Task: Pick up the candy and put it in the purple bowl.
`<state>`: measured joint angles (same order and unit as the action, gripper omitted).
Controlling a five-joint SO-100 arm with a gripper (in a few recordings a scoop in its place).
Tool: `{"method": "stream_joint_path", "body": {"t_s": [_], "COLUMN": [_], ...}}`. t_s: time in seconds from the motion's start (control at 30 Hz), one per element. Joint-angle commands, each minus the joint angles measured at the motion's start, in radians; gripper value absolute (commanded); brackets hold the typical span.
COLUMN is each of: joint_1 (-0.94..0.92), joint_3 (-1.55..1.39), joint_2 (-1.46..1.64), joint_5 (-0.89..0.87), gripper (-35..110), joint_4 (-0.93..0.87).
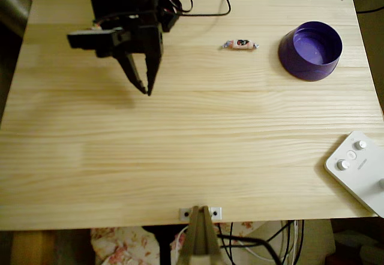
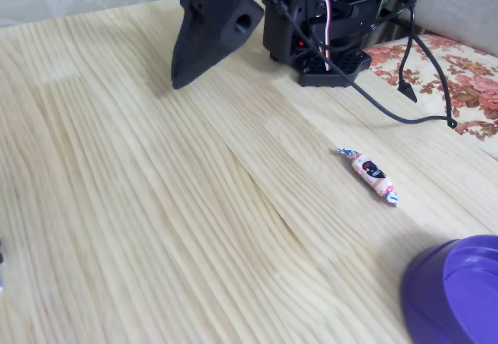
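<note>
The candy, a small pinkish sweet with a dark mark and twisted ends, lies on the wooden table at the back, a little right of centre in the overhead view. The purple bowl stands upright to its right, apart from it, and its violet inside holds nothing. My black gripper hangs over the table's back left, well left of the candy. Its fingers point toward the table's middle. The fingertips meet with nothing between them.
A white box with knobs sits at the table's right front corner. A clamp grips the front edge. The arm's base and black cables lie at the back, near the candy.
</note>
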<state>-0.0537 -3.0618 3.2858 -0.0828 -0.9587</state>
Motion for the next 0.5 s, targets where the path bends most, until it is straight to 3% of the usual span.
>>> {"method": "stream_joint_path", "body": {"t_s": [0.0,0.47], "joint_1": [0.035,0.153], "joint_3": [0.044,0.288], "joint_2": [0.014,0.014], "joint_5": [-0.023,-0.031], "gripper": [0,0], "joint_4": [0.012,-0.086]}}
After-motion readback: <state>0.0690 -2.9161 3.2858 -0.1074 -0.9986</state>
